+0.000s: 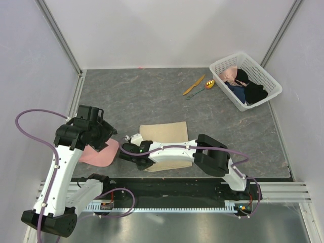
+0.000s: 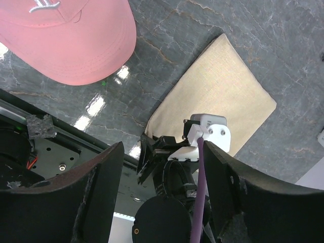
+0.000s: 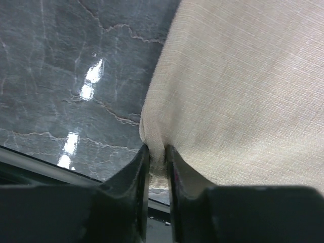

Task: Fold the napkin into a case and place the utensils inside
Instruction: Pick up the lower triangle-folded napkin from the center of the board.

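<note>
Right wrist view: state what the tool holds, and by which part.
The right tool grips the napkin by one corner, with the cloth bunched up there.

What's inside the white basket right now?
Pink and dark clothes fill the basket; anything beneath them is covered. The orange knife and spoon lie outside it, on the table.

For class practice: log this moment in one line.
left gripper open | right gripper shut on napkin corner | utensils beside basket

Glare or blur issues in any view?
Right wrist: glare streaks on the table, napkin weave sharp, right gripper soft and dark. Left wrist: similar glare patches, left gripper underexposed. Top external: even light, no blur.
</note>
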Controlling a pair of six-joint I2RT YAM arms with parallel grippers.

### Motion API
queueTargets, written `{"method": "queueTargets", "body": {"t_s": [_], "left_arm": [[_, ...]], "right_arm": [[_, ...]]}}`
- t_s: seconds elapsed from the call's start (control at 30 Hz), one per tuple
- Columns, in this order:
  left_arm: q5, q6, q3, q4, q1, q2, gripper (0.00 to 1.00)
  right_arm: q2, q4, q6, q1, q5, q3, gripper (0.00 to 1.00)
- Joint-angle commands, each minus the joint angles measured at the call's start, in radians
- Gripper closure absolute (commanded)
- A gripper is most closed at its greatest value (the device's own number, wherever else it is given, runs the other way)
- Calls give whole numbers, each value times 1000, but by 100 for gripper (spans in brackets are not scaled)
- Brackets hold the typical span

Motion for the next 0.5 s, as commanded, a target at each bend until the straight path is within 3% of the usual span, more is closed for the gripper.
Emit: {"method": "queueTargets", "body": {"t_s": [0.0, 0.17, 0.23, 0.33, 0.47], "left_arm": [[33, 37, 17, 31, 6, 6, 29], [159, 170, -22, 129, 6, 50, 30], [219, 231, -48, 228, 6, 70, 30], [435, 284, -120, 389, 6, 92, 32], [473, 267, -216, 529, 4, 136, 31]], "right_arm": [[-12, -12, -7, 2, 34, -74, 81], [-130, 23, -77, 0, 18, -192, 100], [-205, 82, -117, -4, -36, -274, 100], [-310, 187, -137, -36, -140, -392, 100], [-438, 299, -142, -98, -263, -500, 100]]}}
